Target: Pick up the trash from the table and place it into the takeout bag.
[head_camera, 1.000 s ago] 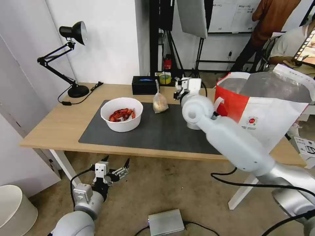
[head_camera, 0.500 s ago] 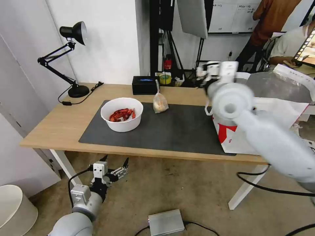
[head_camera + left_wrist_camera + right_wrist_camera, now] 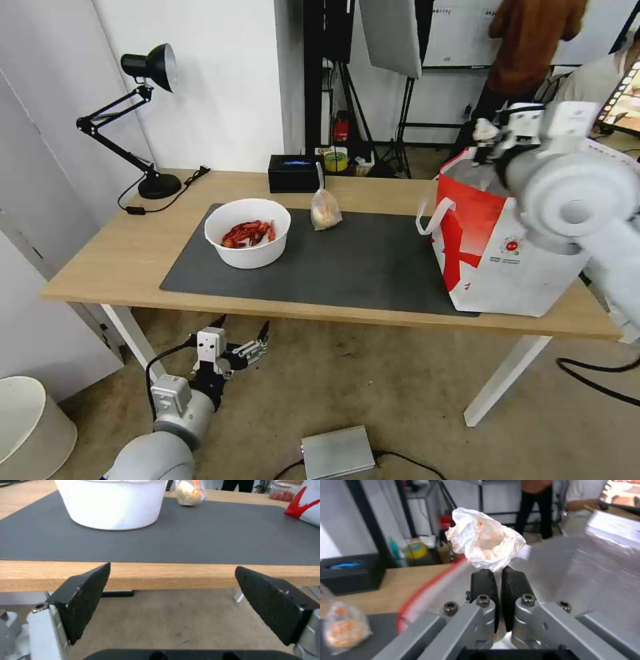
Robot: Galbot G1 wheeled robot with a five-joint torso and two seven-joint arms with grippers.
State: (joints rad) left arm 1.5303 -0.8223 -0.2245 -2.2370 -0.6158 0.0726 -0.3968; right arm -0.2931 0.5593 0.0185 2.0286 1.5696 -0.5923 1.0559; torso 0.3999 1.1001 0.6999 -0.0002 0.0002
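Observation:
My right gripper hangs over the open mouth of the takeout bag, which stands at the table's right end. It is shut on a crumpled white tissue stained orange, above the bag's foil lining. On the dark grey mat sit a white bowl of red crayfish shells and a small knotted clear bag. My left gripper is parked below the table's front edge, open, with nothing between its black pads.
At the back of the wooden table are a black desk lamp and a black box. On the floor lie a grey box and a white bin.
My right arm has swung right and upward from over the mat to above the takeout bag, carrying the tissue. The bag stands as before. The left arm has barely moved.

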